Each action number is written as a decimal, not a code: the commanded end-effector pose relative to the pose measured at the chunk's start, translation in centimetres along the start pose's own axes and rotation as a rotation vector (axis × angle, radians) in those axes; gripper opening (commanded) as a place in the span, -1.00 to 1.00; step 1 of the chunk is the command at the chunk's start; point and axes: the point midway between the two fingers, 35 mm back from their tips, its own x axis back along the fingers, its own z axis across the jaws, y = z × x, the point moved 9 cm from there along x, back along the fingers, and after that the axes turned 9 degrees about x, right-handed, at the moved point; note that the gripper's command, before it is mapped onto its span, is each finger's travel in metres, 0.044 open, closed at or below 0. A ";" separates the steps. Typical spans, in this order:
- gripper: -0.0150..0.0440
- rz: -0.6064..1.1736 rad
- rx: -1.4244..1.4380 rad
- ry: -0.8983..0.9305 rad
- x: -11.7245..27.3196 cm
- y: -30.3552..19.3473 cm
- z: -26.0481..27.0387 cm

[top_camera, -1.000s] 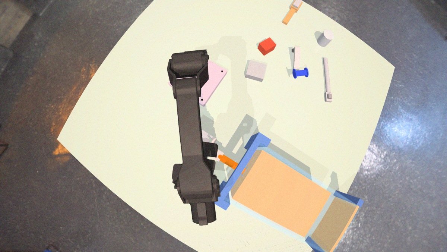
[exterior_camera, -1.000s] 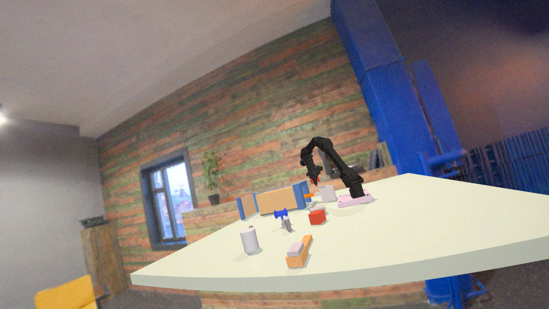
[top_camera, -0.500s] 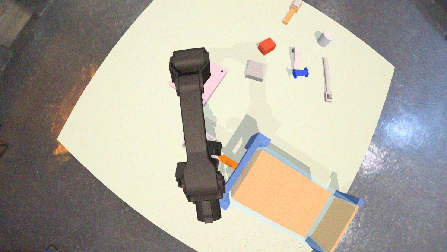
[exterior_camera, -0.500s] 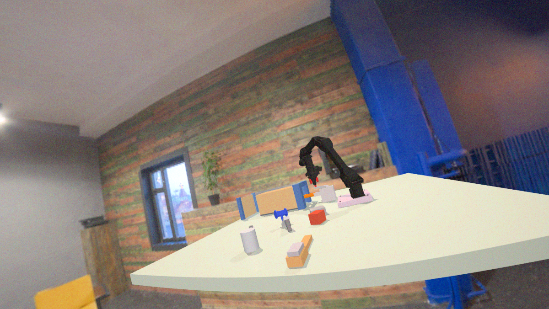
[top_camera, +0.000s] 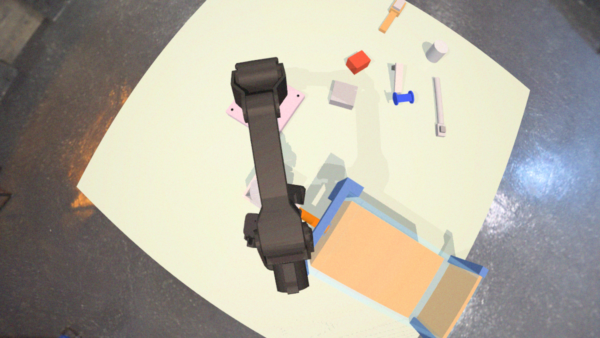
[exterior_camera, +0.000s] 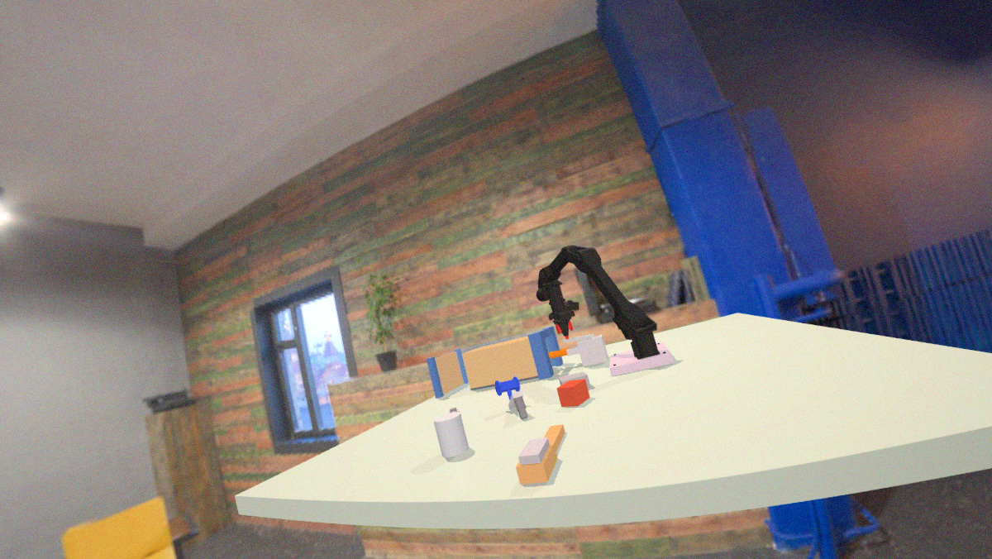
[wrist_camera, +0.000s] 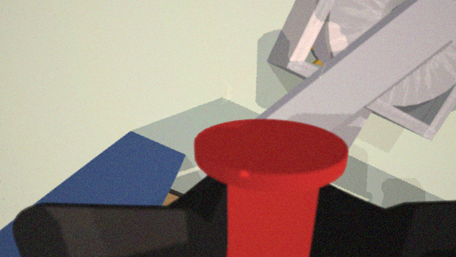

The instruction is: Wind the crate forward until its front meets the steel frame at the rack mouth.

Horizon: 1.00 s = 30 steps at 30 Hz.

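My gripper (wrist_camera: pixel 254 172) (exterior_camera: pixel 563 325) is shut on the red knob (wrist_camera: pixel 270 152) (exterior_camera: pixel 559 329) of the winch handle. The handle's grey crank arm (wrist_camera: pixel 353 76) runs from the knob to the top of the grey winch (wrist_camera: pixel 418 108) (top_camera: pixel 253 193) (exterior_camera: pixel 592 349). An orange strap (top_camera: pixel 310 217) (exterior_camera: pixel 557 352) leads from the winch through the blue steel frame (top_camera: pixel 342 193) (exterior_camera: pixel 542 351) (wrist_camera: pixel 125 171) to the tan crate (top_camera: pixel 369 247) (exterior_camera: pixel 498 360). The crate sits flat inside the clear guard (top_camera: pixel 365 296), its front close behind the frame. In the top view the arm hides my gripper.
Loose tools lie at the far side of the bench: a red cube (top_camera: pixel 358 61) (exterior_camera: pixel 572 392), a grey block (top_camera: pixel 343 94), a blue spool (top_camera: pixel 403 97) (exterior_camera: pixel 507 385), a grey cylinder (top_camera: pixel 436 51) (exterior_camera: pixel 450 433), a long grey bar (top_camera: pixel 438 104) and an orange bar (top_camera: pixel 388 20) (exterior_camera: pixel 541 458). The arm stands on a pink base plate (top_camera: pixel 289 104).
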 end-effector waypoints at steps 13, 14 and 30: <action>-0.49 0.024 0.027 -0.033 0.1 -2.4 -2.1; -0.49 0.024 0.027 -0.033 0.1 -2.5 -2.2; -0.49 0.025 0.027 -0.034 0.1 -3.4 -3.6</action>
